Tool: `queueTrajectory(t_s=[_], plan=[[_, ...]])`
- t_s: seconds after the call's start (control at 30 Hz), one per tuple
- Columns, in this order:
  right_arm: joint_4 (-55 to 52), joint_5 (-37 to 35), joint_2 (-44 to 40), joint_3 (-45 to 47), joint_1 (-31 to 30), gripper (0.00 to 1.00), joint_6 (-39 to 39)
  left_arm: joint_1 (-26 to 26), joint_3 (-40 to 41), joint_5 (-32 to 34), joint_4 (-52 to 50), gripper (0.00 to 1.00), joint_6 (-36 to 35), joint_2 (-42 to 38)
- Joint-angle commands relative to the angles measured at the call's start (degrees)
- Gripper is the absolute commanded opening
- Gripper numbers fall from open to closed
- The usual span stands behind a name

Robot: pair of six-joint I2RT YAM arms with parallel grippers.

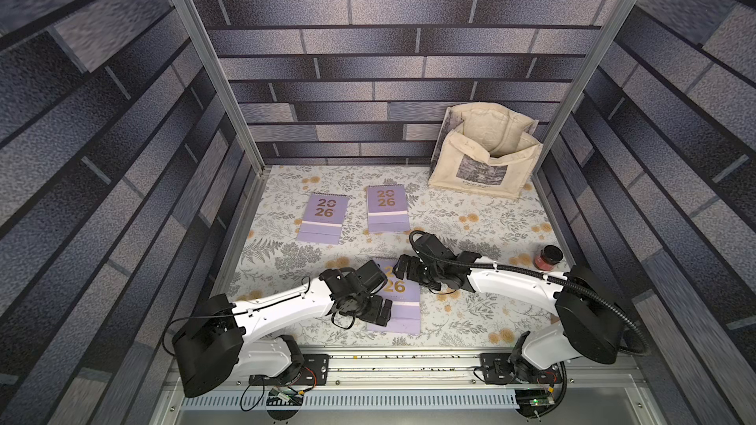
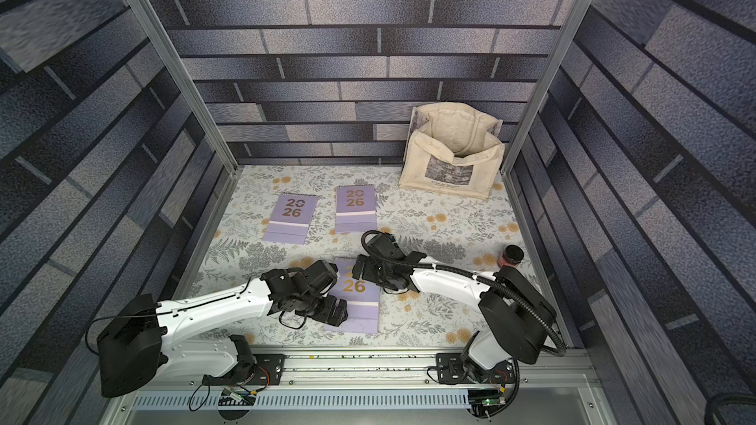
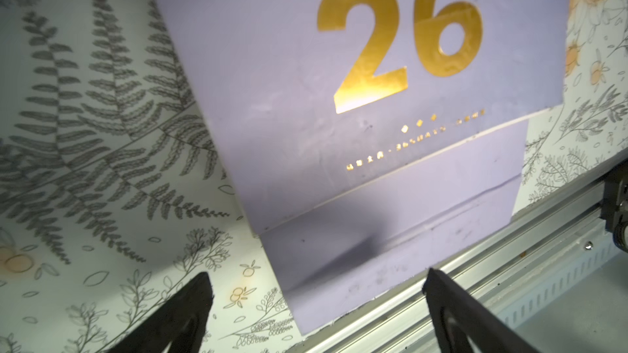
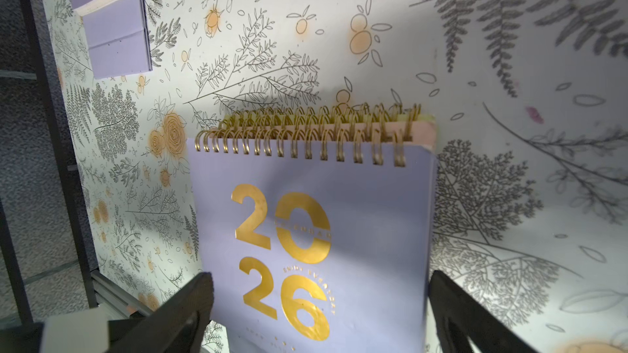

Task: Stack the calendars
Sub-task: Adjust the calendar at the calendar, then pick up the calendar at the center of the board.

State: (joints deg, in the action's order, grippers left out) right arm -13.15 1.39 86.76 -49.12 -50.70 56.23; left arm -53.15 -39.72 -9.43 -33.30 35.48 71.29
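Left gripper (image 3: 316,280) and right gripper (image 4: 319,280) stand wide open, empty, over the near-edge calendar (image 1: 405,308): stiff, light, perhaps slippery; take its side edge.

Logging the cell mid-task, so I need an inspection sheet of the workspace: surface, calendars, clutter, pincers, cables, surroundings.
Surface: floral sheet, flat.
Job's things: near stack, lavender cover on top, peach calendar and yellow-green calendar edging out beneath; two lavender calendars lie singly farther back, apart.
Clutter: cream tote bag standing open in far right corner; dark-lidded jar near right edge.
Pincers: left pincer and right pincer both open over the near stack, holding nothing.
Cables: corrugated conduit along right arm; thin cable loop at left arm's base.
Surroundings: brick-print walls, aluminium posts.
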Motion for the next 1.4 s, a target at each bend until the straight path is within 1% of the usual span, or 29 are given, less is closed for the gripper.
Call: queueTrajectory(t_s=[0.0,0.07,0.2,0.3,0.33,0.43,0.5,0.57,0.67,0.73,0.8,0.87,0.9,0.97,1.07,1.13,1.2,1.27,1.37], plan=[[-1.71,-0.51,1.42,-1.41,0.21,1.00,-0.87,0.17,-1.40,-0.41,-0.56,1.00,-1.92,-1.55],[-1.71,-0.40,1.59,-1.66,0.15,1.00,-0.89,0.10,-1.32,-0.70,-0.08,1.00,-1.86,-1.28],[-2.49,-1.35,1.39,-1.44,0.30,1.00,-0.64,0.71,-1.20,1.71,-0.48,1.00,-2.07,-2.21],[-3.47,-3.21,0.21,-0.82,0.32,1.00,-0.65,3.62,-1.64,3.71,-1.08,1.00,-3.64,-4.87],[-3.96,-3.93,-0.32,-0.72,0.40,1.00,-0.88,5.27,-2.05,3.91,-1.09,1.00,-4.78,-5.89],[-4.47,-4.56,-1.71,-0.44,1.60,1.00,-2.11,12.47,-4.29,2.95,-0.68,1.00,-7.76,-7.91],[-5.12,-4.44,-2.42,-0.92,2.90,1.00,-3.69,17.23,-5.32,1.63,1.76,1.00,-8.75,-8.36],[-6.17,-4.59,-2.90,-2.35,4.57,1.00,-6.10,21.17,-6.44,1.04,4.67,1.00,-8.42,-8.21],[-7.15,-3.63,-3.21,-5.06,7.78,1.00,-10.13,27.76,-6.99,-3.42,10.98,1.00,-5.82,-6.21],[-6.76,-1.20,-2.55,-6.98,10.69,1.00,-13.05,31.49,-7.02,-7.26,15.70,1.00,-5.43,-3.47],[-6.40,1.25,-1.30,-9.04,13.48,1.00,-15.91,33.53,-9.76,-8.35,16.21,1.00,-6.81,0.83],[-6.63,3.27,0.83,-11.40,15.69,1.00,-18.77,33.87,-14.31,-7.76,14.10,1.00,-9.30,5.81],[-6.84,4.09,2.32,-14.40,16.78,1.00,-19.97,33.98,-16.66,-6.85,13.14,1.00,-10.18,8.51],[-6.67,6.14,5.59,-17.71,18.42,1.00,-22.14,34.06,-20.17,-5.70,13.44,1.00,-11.18,13.05],[-7.98,9.45,12.77,-24.79,20.16,0.97,-24.74,35.00,-26.17,-7.01,13.77,1.00,-11.28,20.22],[-10.00,10.60,18.08,-30.31,20.80,0.95,-26.06,35.65,-29.71,-8.62,14.49,1.00,-11.01,24.66],[-11.01,10.24,22.03,-34.20,20.90,0.93,-27.19,35.79,-33.27,-9.18,14.26,1.00,-11.26,28.52],[-10.90,10.38,25.03,-36.89,21.40,0.94,-27.43,35.79,-36.79,-9.20,13.01,0.98,-11.74,31.90],[-10.94,12.37,29.80,-40.96,22.51,0.93,-27.24,36.15,-42.00,-9.16,11.13,0.99,-12.45,36.36]])
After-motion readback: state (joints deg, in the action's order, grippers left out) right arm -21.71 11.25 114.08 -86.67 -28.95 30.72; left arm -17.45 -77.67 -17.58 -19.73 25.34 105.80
